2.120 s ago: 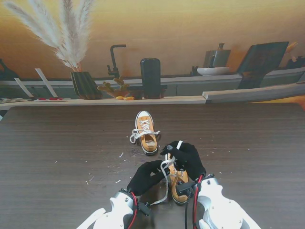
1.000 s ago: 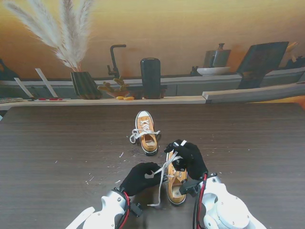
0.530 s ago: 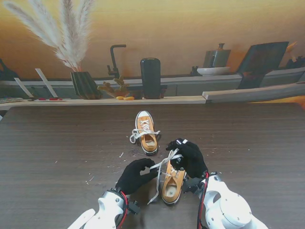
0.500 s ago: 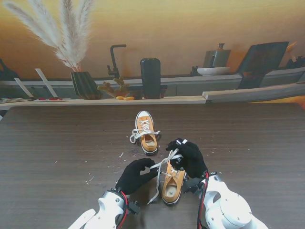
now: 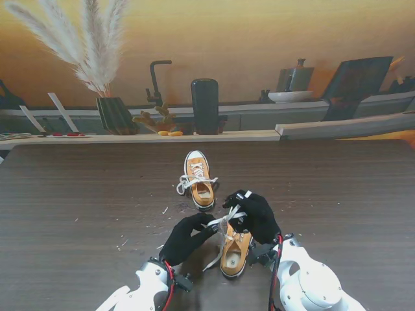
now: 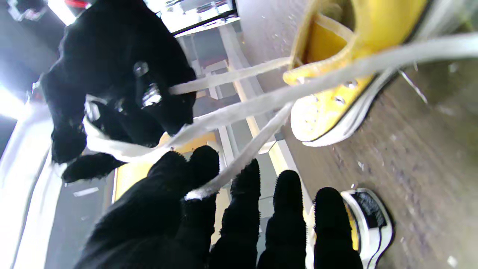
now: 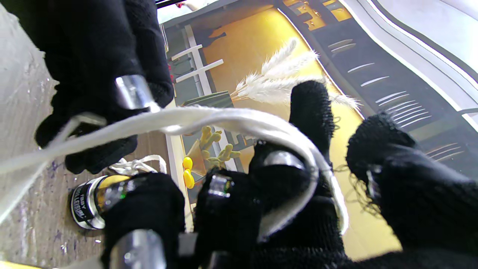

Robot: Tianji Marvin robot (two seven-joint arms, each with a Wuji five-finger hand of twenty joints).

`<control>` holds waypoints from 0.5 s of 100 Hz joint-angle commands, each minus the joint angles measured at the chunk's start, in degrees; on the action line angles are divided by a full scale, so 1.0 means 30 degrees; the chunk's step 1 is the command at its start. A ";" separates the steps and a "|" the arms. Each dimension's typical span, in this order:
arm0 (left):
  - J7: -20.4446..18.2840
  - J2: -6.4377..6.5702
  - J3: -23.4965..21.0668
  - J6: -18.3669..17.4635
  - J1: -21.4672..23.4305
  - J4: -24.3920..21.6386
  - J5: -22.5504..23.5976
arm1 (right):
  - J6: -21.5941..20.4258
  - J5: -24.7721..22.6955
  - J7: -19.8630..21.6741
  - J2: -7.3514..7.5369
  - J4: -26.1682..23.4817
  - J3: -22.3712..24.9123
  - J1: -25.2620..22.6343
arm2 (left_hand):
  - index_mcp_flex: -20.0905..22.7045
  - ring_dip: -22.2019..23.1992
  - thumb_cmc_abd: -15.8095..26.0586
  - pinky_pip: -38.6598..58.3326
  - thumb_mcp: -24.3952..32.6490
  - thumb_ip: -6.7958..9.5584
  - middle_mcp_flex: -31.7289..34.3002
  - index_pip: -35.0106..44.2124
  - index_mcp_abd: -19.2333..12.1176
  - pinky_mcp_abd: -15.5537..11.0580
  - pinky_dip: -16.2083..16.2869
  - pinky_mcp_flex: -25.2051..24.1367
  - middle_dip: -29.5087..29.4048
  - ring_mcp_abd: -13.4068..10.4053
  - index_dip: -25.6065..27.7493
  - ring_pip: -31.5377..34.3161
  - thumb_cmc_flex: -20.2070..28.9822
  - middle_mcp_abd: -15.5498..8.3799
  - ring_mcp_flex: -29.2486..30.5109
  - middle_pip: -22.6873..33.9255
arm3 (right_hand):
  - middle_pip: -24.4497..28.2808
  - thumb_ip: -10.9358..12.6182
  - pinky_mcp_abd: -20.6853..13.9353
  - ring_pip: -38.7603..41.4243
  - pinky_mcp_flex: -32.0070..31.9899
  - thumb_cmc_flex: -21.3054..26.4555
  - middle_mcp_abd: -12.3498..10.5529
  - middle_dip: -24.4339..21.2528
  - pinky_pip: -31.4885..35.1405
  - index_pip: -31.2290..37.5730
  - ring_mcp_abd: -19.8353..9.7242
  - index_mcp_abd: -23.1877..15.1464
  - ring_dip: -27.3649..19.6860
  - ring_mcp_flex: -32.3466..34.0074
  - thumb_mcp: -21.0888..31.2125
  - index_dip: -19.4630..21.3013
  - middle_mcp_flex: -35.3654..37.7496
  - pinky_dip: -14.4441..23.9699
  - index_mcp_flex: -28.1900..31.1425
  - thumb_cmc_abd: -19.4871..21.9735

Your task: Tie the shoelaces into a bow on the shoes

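At lower centre, the near shoe point(image 5: 235, 249) lies on the tabletop point(image 5: 84, 214); its lace point(image 5: 224, 219) is grasped by the left hand point(image 5: 185, 238) and right hand point(image 5: 254, 216), close together, so slack is available for a loop.

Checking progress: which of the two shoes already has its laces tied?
The farther shoe, alone mid-table, with its white laces bunched over the tongue. The nearer shoe has loose laces stretched between the left hand and right hand.
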 commanded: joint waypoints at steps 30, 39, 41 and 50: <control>-0.2383 0.0064 0.0107 0.0490 0.0326 -0.0911 -0.3592 | -0.0090 -0.1015 -0.0194 0.0074 0.0189 -0.0184 0.0135 | 0.4664 -0.0529 0.2022 0.0319 -0.2443 0.0760 0.1126 0.0999 0.0670 -0.0028 0.0443 -0.0153 -0.0494 0.0320 0.0999 -0.0169 -0.0034 0.0621 -0.0106 -0.0368 | 0.2592 -0.0277 0.0157 0.0973 0.0331 -0.0144 0.2956 0.0413 0.5457 -0.0241 -0.2800 0.0657 0.0393 -0.0441 0.0279 0.0206 0.2615 0.0176 -0.0139 -0.0163; -0.2636 0.0055 0.0203 0.0649 0.0357 -0.0988 -0.4313 | -0.0176 -0.1443 -0.0289 0.0098 0.0245 -0.0263 0.0176 | 0.5010 -0.0549 0.2065 0.0217 -0.2891 0.0475 0.1072 -0.1766 0.0627 -0.0076 0.0425 -0.0276 -0.0844 0.0333 -0.1581 -0.0251 0.0416 0.0597 -0.0233 -0.0591 | 0.2570 -0.0278 0.0152 0.0973 0.0327 -0.0164 0.2956 0.0405 0.5457 -0.0240 -0.2800 0.0663 0.0392 -0.0441 0.0276 0.0216 0.2613 0.0155 -0.0135 -0.0143; -0.2630 0.0039 0.0235 0.0707 0.0365 -0.1003 -0.4424 | -0.0199 -0.1559 -0.0325 0.0102 0.0254 -0.0285 0.0184 | 0.5047 -0.0550 0.2063 0.0197 -0.3003 0.0397 0.0996 -0.2523 0.0640 -0.0106 0.0434 -0.0319 -0.0871 0.0351 -0.2339 -0.0280 0.0519 0.0604 -0.0299 -0.0619 | 0.2565 -0.0278 0.0151 0.0973 0.0326 -0.0163 0.2956 0.0404 0.5457 -0.0241 -0.2800 0.0664 0.0392 -0.0441 0.0276 0.0217 0.2612 0.0150 -0.0135 -0.0146; -0.2823 0.0029 0.0334 0.0857 0.0384 -0.1030 -0.4951 | -0.0339 -0.2022 -0.0441 0.0132 0.0271 -0.0380 0.0195 | 0.5056 -0.0552 0.1666 -0.0072 -0.3134 -0.0005 0.0621 -0.6561 0.0527 -0.0213 0.0429 -0.0590 -0.0860 0.0296 -0.7229 -0.0416 0.1020 0.0494 -0.0595 -0.0669 | 0.2541 -0.0269 0.0145 0.0973 0.0321 -0.0167 0.2958 0.0395 0.5457 -0.0251 -0.2800 0.0665 0.0392 -0.0441 0.0284 0.0223 0.2613 0.0119 -0.0132 -0.0140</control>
